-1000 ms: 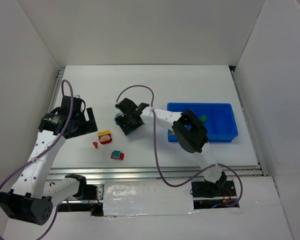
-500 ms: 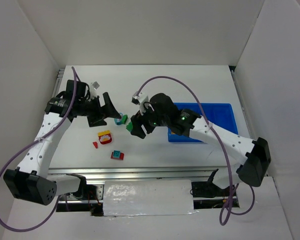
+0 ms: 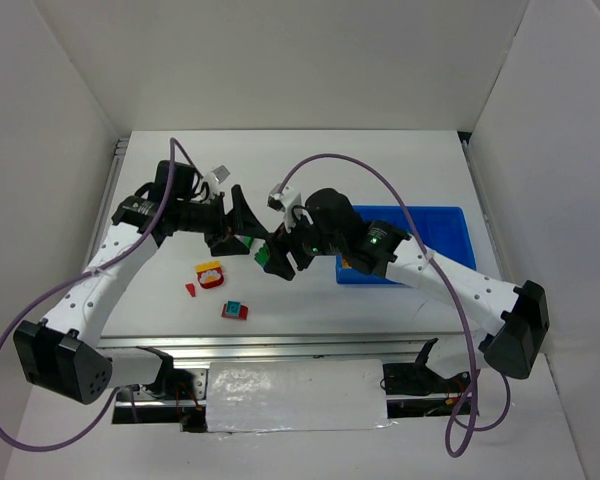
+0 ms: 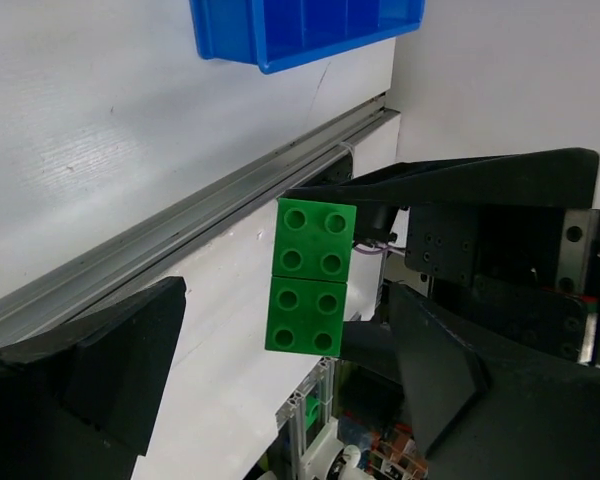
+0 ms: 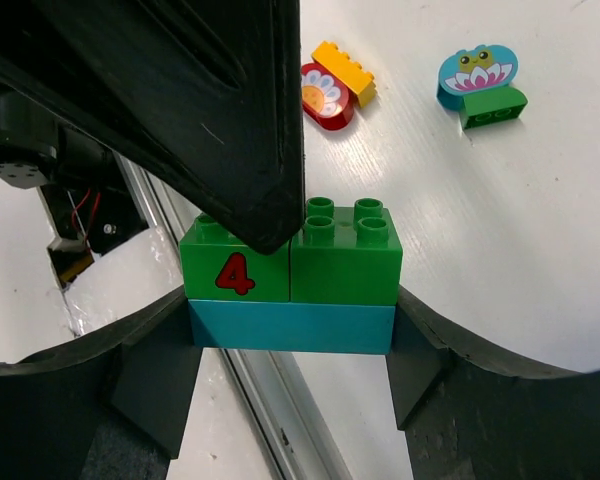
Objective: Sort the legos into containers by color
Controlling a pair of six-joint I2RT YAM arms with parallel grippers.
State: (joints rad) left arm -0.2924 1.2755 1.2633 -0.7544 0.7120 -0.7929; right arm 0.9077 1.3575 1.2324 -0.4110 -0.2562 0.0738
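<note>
Gripping a two-coloured lego stack (image 5: 345,270), green over teal, in the right end effector (image 5: 292,335), stopped wide against its sides and raised off the bench (image 3: 380,170). Meets it mid-air with the left end effector (image 4: 300,310), spread wide to either side of the green top, one finger (image 5: 180,100) lying across the numbered green half in the right wrist view. Differs from a second ago, with the left arm back then at the bench's left side and the right arm low over loose bricks; now both brought together at centre. Reads as a pull-apart, likely needed since green and teal belong in separate compartments. Leaves the blue tray (image 3: 450,240) apart to the right, and a red-and-yellow brick (image 3: 210,273), a small red piece (image 3: 191,289) and a red-and-teal brick (image 3: 235,310) unsorted on the bench.
</note>
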